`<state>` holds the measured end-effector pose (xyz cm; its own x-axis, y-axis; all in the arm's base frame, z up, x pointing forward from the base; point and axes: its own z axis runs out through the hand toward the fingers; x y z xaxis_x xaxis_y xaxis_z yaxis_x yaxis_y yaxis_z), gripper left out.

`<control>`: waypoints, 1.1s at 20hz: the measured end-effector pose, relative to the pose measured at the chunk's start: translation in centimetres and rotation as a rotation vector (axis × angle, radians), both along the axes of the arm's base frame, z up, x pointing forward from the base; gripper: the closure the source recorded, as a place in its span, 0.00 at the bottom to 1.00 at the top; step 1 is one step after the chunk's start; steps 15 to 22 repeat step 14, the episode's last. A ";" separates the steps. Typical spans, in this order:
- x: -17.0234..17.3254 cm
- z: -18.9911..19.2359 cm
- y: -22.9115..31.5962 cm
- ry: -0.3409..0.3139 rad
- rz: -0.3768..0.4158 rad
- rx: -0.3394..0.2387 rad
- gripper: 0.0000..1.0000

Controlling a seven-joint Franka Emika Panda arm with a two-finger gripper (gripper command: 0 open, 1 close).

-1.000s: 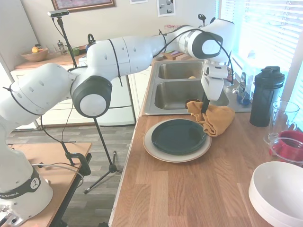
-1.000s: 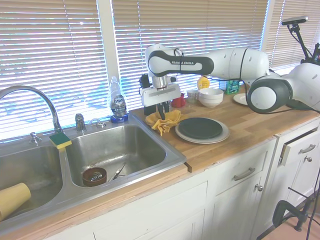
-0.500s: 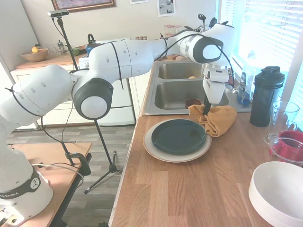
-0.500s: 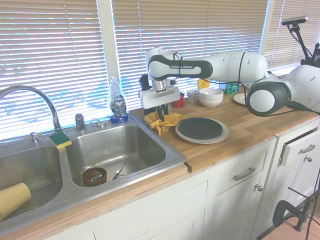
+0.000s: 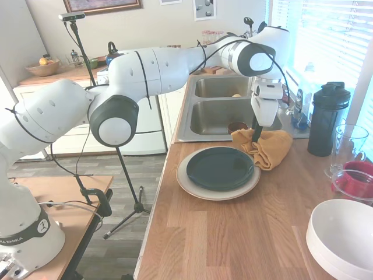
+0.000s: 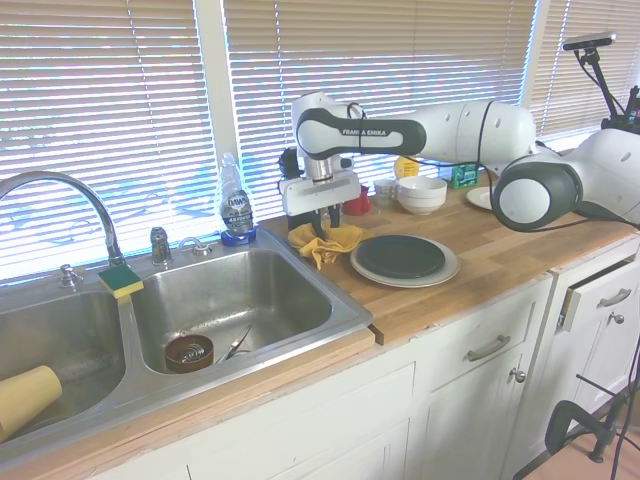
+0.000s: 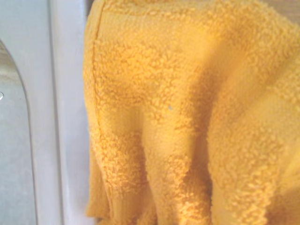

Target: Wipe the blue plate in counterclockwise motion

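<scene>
White and bulky, the arm sweeps in from the left of the first exterior view, its thick links reaching level across the room and over the double sink [image 5: 224, 111], then bending sharply at the wrist so the last link hangs straight down. At its end the pincer [image 5: 254, 135] points at the bench [image 5: 233, 233], its dark fingers parting slightly and sunk into the top of a yellow-orange cloth [image 5: 265, 146] bunched on the wood just beside the sink's rim; it seems to have no fold of that cloth pinched, though the fingertips are buried in the fabric. From the wrist view, the towelling [image 7: 187, 112] fills nearly everything, with the pale sink edge running along one side. Just beside the cloth, toward the bench's front edge, the blue plate [image 5: 219, 167] lies flat on top of a larger cream plate [image 5: 185, 181], the cloth's lower folds touching that plate's rim. Further right stand a dark shaker bottle [image 5: 327, 118], a clear jug [image 5: 348, 149] and a white bowl [image 5: 344, 233].
</scene>
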<state>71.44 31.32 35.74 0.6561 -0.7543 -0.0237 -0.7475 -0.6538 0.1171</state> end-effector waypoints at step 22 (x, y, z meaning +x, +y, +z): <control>0.2 7.0 -1.9 -0.091 -0.005 0.022 0.00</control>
